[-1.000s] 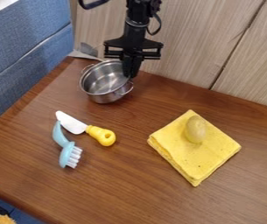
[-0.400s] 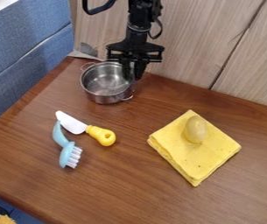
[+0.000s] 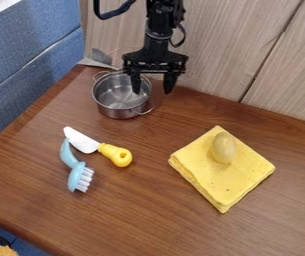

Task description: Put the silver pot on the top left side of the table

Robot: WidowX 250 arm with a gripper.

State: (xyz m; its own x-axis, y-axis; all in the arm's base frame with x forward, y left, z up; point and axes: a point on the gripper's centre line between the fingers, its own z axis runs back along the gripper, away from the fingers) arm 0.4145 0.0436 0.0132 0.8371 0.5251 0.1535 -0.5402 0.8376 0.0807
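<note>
While the black gripper [image 3: 152, 92] hangs at upper centre, jaws spread apart, we see the silver pot [image 3: 120, 97] at upper left, a yellow cloth [image 3: 231, 184] at right.

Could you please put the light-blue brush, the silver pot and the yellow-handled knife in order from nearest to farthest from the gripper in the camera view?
From the gripper:
1. Silver pot, immediately to its left in the picture.
2. Yellow-handled knife, below the pot.
3. Light-blue brush, farther down and left.
</note>
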